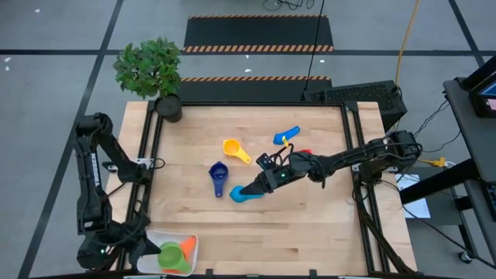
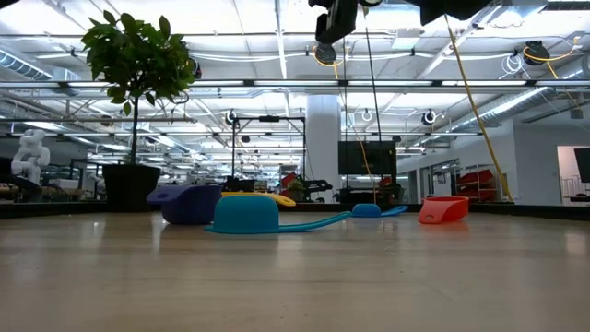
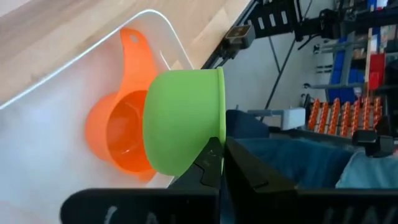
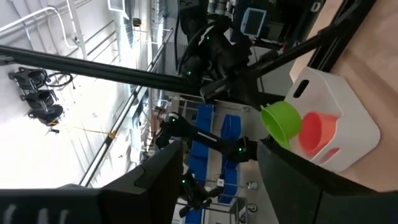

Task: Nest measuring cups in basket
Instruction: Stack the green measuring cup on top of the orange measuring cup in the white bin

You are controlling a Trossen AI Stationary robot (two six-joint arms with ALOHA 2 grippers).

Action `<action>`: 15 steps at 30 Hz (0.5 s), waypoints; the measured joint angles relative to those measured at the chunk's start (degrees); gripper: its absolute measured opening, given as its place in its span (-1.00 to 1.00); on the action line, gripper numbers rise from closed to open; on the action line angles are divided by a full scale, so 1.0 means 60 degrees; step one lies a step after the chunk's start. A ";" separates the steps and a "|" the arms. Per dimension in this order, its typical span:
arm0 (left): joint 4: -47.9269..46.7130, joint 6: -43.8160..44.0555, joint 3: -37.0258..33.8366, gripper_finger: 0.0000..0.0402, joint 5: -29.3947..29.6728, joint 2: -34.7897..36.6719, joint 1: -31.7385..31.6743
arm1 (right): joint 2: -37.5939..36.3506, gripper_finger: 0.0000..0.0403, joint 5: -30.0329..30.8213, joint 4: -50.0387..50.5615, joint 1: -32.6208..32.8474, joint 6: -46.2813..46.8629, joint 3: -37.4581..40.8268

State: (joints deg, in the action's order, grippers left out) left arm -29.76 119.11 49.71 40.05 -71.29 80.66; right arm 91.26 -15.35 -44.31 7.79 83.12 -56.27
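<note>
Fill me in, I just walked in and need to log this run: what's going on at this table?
The left gripper, jaws shut on the handle of a green plastic measuring cup, holds it over the shallow white plastic basket at the table's near left corner, where an orange plastic measuring cup already lies. The right gripper, jaws open, hangs mid-table above a light blue plastic measuring cup. Dark blue, yellow, red and another blue cup wait on the wooden table.

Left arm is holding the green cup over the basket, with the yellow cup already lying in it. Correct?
Not quite. The cup lying in the basket is orange, not yellow; the left wrist view shows it. The left gripper does hold the green cup over the basket. The yellow cup lies on the table.
</note>
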 joint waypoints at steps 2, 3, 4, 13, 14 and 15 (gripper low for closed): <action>-0.0041 -0.0026 0.0003 -0.97 0.0015 0.0005 0.0000 | 0.0000 0.00 0.0010 0.0000 0.0006 0.0100 0.0000; -0.0109 -0.0040 0.0000 -0.96 0.0012 0.0024 0.0004 | 0.0000 0.00 0.0016 0.0000 0.0037 0.0161 0.0000; -0.0219 -0.0043 0.0000 -0.95 0.0012 0.0068 0.0007 | 0.0000 0.00 0.0018 0.0000 0.0080 0.0222 0.0000; -0.0173 -0.0061 0.0003 -0.96 0.1505 0.1031 0.0015 | 0.0000 0.00 0.0617 -0.0009 0.0394 0.0527 0.0000; -0.0009 -0.0164 0.0004 -0.96 0.1818 0.1052 0.0009 | 0.0000 0.00 0.0765 -0.0036 0.0439 0.0527 0.0000; 0.0103 -0.0199 0.0010 -0.96 0.2079 0.1020 0.0007 | 0.0000 0.00 0.0890 -0.0069 0.0496 0.0524 0.0000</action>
State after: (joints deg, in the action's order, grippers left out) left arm -29.14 117.91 49.77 52.52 -65.16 80.71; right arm 91.26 -10.02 -44.73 10.76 86.26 -56.27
